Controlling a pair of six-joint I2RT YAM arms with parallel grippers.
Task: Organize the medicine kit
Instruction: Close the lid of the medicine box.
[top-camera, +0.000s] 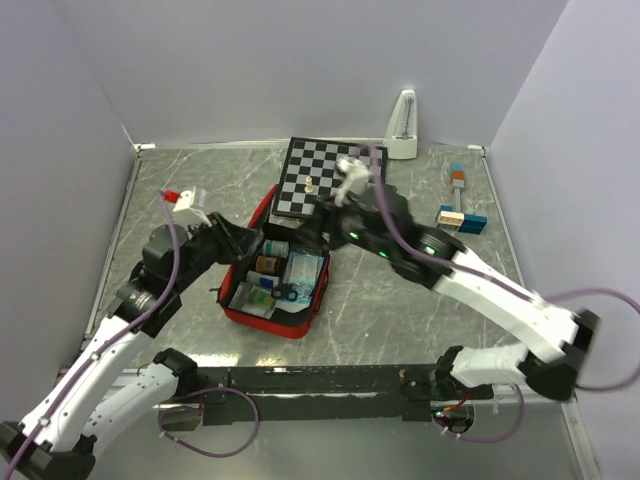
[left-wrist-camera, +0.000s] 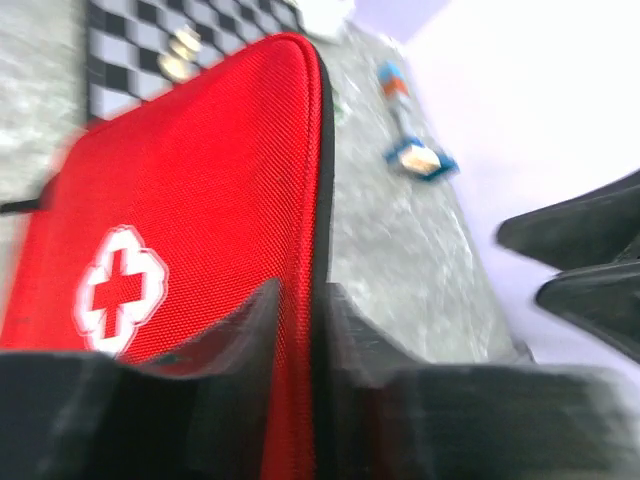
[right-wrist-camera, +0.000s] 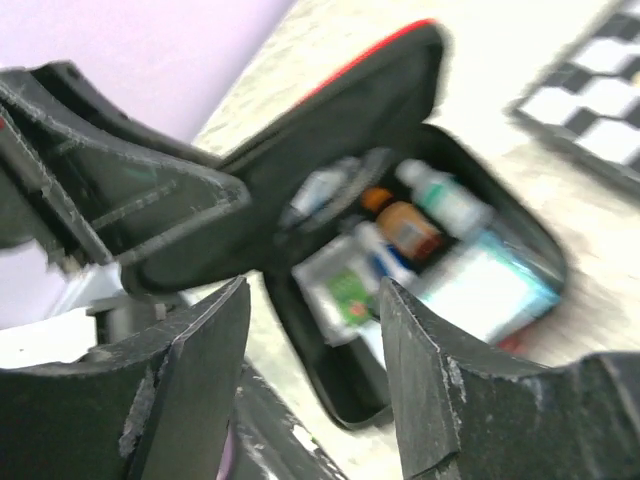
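The red medicine kit (top-camera: 290, 328) lies unzipped in the middle of the table, its black inside packed with bottles (right-wrist-camera: 405, 225) and boxes (right-wrist-camera: 490, 285). Its lid (left-wrist-camera: 200, 200), red with a white cross, stands raised on the left side. My left gripper (left-wrist-camera: 300, 310) is shut on the lid's edge, one finger on the red outside and one on the black lining. My right gripper (right-wrist-camera: 315, 300) hangs open over the kit's far end with nothing between its fingers. In the top view it (top-camera: 312, 232) sits by the kit's far right corner.
A black-and-white chessboard (top-camera: 325, 170) with a small piece on it lies just behind the kit. A white metronome (top-camera: 403, 125) stands at the back wall. Coloured blocks (top-camera: 460, 215) lie at the right. Walls close in the table on three sides.
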